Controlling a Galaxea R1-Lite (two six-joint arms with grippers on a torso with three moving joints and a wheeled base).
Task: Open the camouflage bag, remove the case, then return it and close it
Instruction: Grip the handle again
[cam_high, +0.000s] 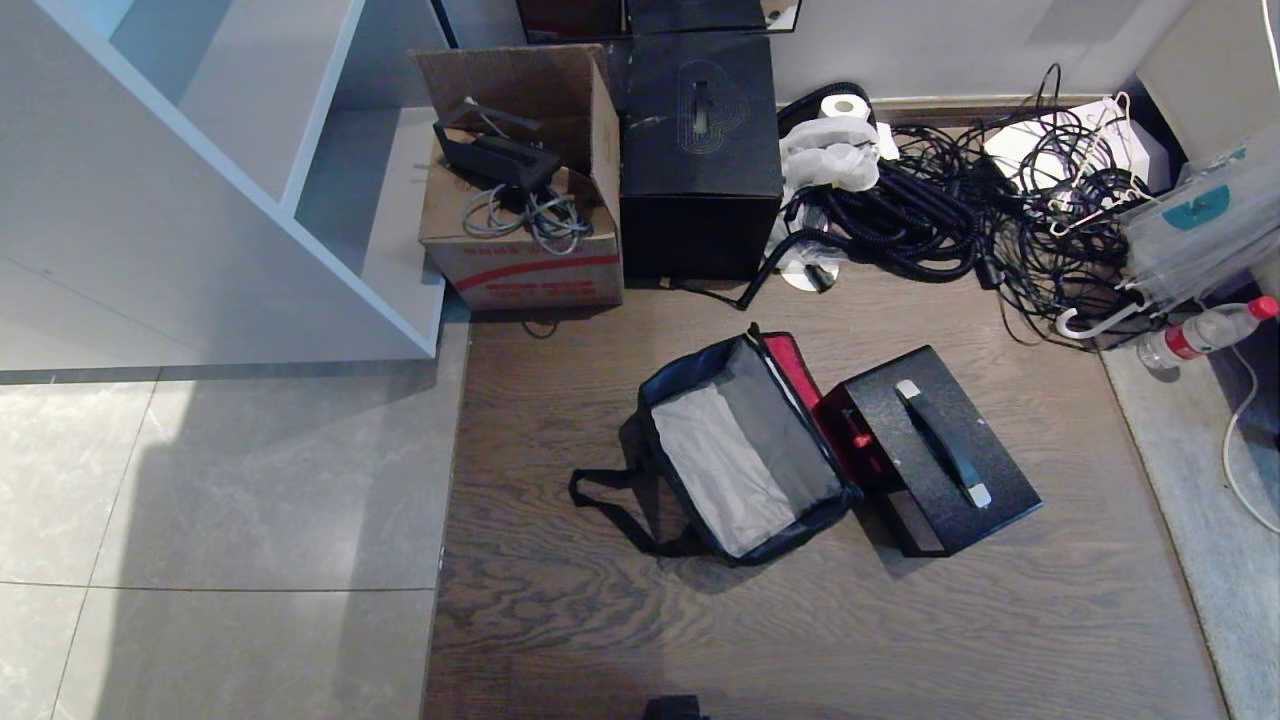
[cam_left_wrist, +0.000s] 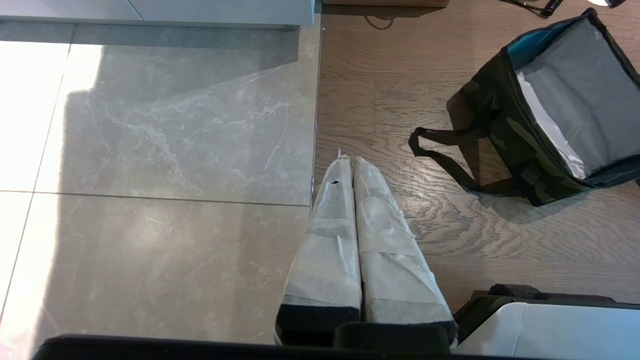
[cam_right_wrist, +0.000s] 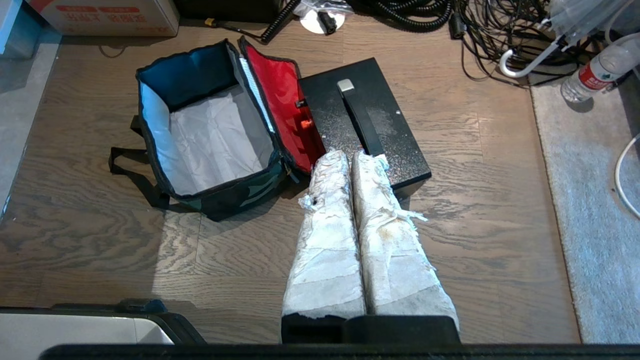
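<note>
— Looking at the floor: the camouflage bag (cam_high: 745, 455) stands open on the wooden boards, lid flap thrown back toward the case (cam_high: 935, 450), red lining showing. Nothing but pale lining inside.

— So the case is already out?

— Yes. It lies flat just beside the bag on the robot's right, touching the opened flap, its black handle (cam_high: 945, 440) facing up. I judge the opening and removing are done; the return step is what stands next.

— And the arms?

— Neither shows in the head view. The right gripper (cam_right_wrist: 350, 157) hangs above the floor, its tape-wrapped fingers pressed together and holding nothing, the near end of the case just beyond the tips. The left gripper (cam_left_wrist: 350, 162) has its fingers pressed together too, empty, over the seam between tile and wood, well apart from the bag.

— What does the next move call for?

— Probably the right fingers spreading, coming down on the handle and lifting the case. The bag's mouth looks only slightly larger than the case, so it must go in squarely. The flap and zipper come after.
</note>
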